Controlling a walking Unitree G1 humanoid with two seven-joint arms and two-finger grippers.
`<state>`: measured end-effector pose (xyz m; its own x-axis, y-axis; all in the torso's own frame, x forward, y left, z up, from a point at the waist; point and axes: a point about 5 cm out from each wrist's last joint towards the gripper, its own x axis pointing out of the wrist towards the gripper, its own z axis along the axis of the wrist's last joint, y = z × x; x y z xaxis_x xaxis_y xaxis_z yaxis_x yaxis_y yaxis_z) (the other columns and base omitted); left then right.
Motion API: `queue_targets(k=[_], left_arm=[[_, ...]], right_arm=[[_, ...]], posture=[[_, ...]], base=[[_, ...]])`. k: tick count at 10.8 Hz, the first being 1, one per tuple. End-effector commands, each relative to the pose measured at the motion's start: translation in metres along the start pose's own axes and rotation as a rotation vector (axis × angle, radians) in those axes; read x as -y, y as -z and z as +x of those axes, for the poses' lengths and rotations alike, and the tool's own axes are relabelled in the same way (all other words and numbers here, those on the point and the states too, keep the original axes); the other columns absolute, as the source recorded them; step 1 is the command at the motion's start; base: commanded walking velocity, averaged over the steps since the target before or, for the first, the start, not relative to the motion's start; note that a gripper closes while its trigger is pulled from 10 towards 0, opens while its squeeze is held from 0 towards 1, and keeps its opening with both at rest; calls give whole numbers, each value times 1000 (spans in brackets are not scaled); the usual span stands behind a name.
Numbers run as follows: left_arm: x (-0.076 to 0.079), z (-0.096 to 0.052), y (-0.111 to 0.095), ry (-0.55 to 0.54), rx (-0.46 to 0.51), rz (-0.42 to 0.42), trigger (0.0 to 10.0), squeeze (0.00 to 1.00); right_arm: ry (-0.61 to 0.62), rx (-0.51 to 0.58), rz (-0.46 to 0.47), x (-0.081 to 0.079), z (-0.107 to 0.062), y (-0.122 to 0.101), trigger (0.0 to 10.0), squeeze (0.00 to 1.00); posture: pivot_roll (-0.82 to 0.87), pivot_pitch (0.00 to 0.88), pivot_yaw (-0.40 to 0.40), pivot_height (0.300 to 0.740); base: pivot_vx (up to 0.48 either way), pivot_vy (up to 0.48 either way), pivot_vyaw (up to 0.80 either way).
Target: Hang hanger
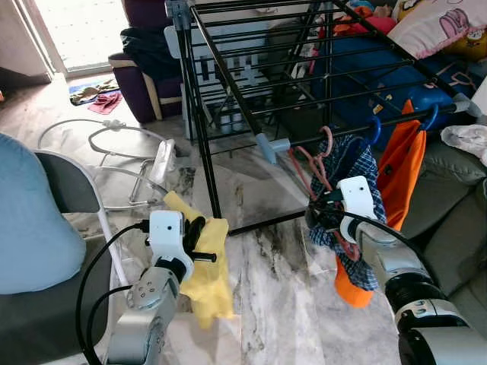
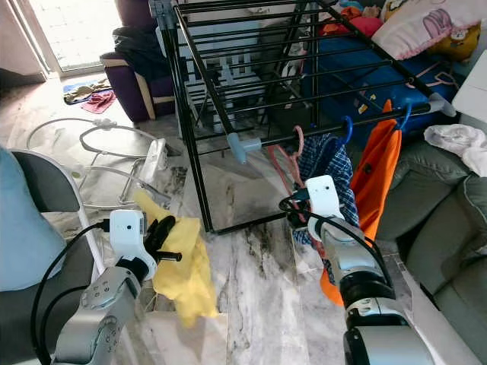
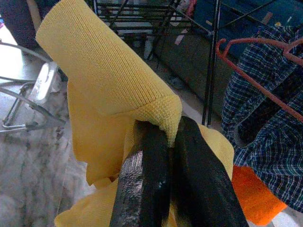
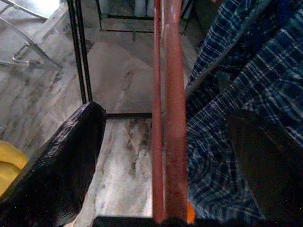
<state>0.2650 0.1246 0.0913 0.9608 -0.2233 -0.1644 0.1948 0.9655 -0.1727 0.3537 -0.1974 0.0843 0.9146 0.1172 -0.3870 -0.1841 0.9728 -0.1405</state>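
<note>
A pink hanger (image 1: pixel 313 163) hangs by its hook from the front rail of the black drying rack (image 1: pixel 228 84). My right gripper (image 1: pixel 326 214) is open at the hanger's lower part. In the right wrist view the pink hanger (image 4: pixel 168 118) runs between the two black fingers (image 4: pixel 61 161), touching neither. A plaid shirt (image 1: pixel 358 163) on a blue hanger and an orange garment (image 1: pixel 399 179) hang just beside it on the same rail. My left gripper (image 1: pixel 199 242) is low at the left, shut on a yellow cloth (image 1: pixel 209 285) that droops below it.
A grey chair with a blue cushion (image 1: pixel 30 220) stands at the near left. A white tube frame (image 1: pixel 114 144) lies on the marble floor behind it. A grey sofa (image 1: pixel 456 220) borders the right side. A purple armchair (image 1: pixel 141 84) stands at the back.
</note>
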Motion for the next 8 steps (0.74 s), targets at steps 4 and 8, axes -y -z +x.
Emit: queue_targets(k=[4,8], left_arm=[[6,7,-7,22,25,13,10000,0],[6,7,-5,19,21,13,10000,0]], right_arm=[[79,47,-24,22,-2,-14,10000,0],[56,85,-50,14,4,-29,10000,0]], posture=[[-84,10,26,740],[-79,14,20,740]], base=[[0,0,0],[0,0,0]])
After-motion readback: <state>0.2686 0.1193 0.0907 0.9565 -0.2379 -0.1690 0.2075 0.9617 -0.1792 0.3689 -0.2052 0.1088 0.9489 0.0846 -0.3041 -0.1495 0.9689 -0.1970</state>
